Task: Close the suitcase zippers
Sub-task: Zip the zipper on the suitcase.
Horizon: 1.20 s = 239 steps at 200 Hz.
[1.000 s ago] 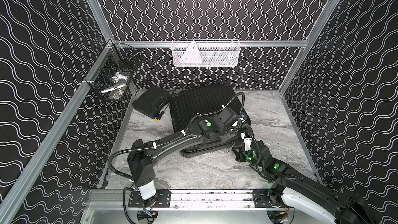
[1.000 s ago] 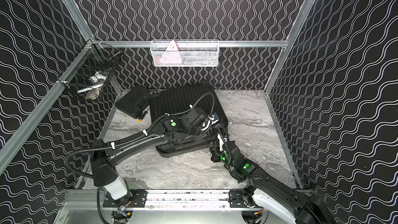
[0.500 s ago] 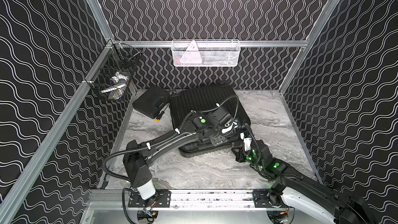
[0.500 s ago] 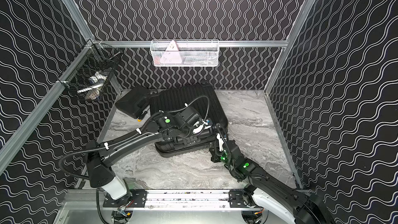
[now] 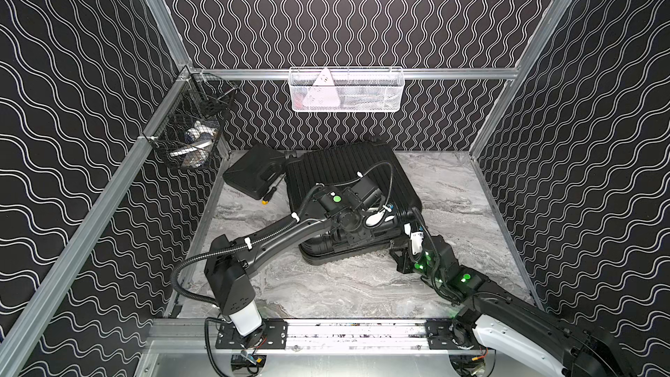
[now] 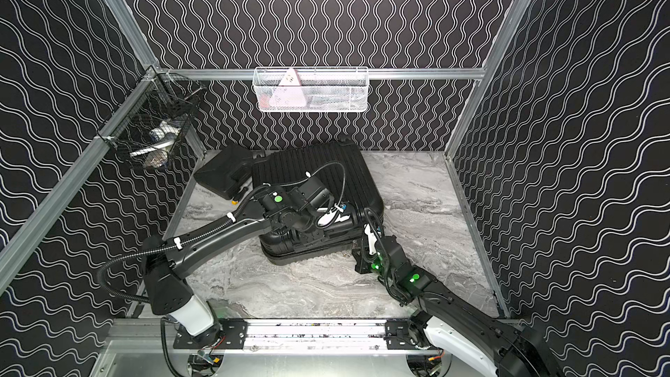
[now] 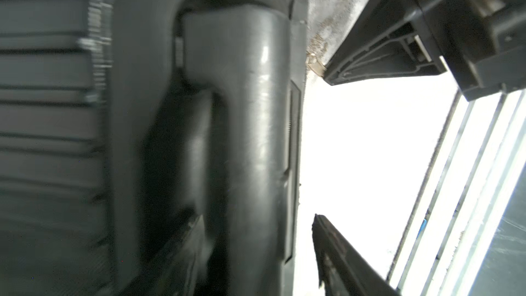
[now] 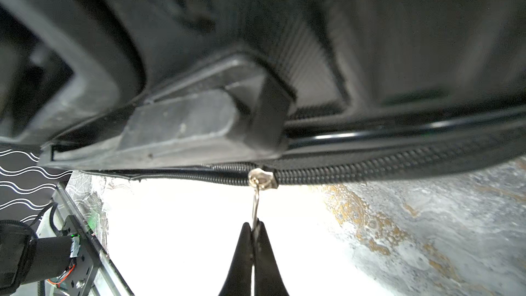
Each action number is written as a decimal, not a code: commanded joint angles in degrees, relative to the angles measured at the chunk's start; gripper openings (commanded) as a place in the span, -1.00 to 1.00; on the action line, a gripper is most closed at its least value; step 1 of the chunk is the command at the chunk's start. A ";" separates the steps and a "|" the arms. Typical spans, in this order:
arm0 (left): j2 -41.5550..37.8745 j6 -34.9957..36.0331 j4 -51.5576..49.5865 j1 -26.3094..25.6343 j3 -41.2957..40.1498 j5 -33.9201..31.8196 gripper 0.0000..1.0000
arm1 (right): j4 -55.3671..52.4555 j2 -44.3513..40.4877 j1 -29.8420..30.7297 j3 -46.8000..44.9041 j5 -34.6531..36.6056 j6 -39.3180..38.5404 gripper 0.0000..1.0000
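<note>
The black ribbed suitcase (image 5: 344, 168) (image 6: 311, 168) lies flat on the marble table. My left gripper (image 5: 377, 217) (image 7: 257, 217) is at its near side and stands open. Its fingers (image 7: 336, 252) straddle the suitcase's handle (image 7: 242, 138), with a gap on one side. My right gripper (image 8: 254, 224) (image 5: 393, 248) is low at the near right corner, shut on the metal zipper pull (image 8: 256, 203). The pull hangs from the slider (image 8: 262, 179) on the zipper track (image 8: 370, 166). The track is joined on one side of the slider and parted on the other.
A smaller flat black case (image 5: 253, 172) and a yellow-tipped screwdriver (image 5: 266, 199) lie left of the suitcase. A white wire basket (image 5: 346, 90) hangs on the back wall and a black one (image 5: 192, 132) on the left wall. A metal rail (image 5: 344, 331) runs along the front.
My left gripper has swung left and lower onto the suitcase's near side, over the handle. The right gripper stays shut on the pull in the same place.
</note>
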 commanded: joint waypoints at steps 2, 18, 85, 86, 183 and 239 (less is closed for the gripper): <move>0.82 0.96 -0.84 0.13 0.57 1.74 0.26 | 0.19 -0.22 0.08 0.28 -2.37 -0.44 -1.00; 1.13 0.67 -0.18 0.13 0.27 0.51 0.21 | 0.25 -0.22 0.06 0.20 -2.48 -0.36 -1.00; 3.51 0.42 -1.09 0.13 3.51 -0.67 -0.47 | 0.28 -0.28 0.06 0.20 -3.78 -0.77 -1.00; 3.51 0.41 -1.08 0.17 3.60 -0.64 -0.47 | 0.28 -0.29 0.06 0.20 -3.83 -0.82 -1.00; 1.99 -11.59 11.93 0.13 3.24 -0.10 -0.83 | 3.73 0.48 0.07 -0.77 -7.71 -2.45 -1.00; 5.42 -19.03 17.12 0.13 5.15 -0.77 -0.82 | 8.08 2.09 0.15 -1.27 -10.38 -2.81 -1.00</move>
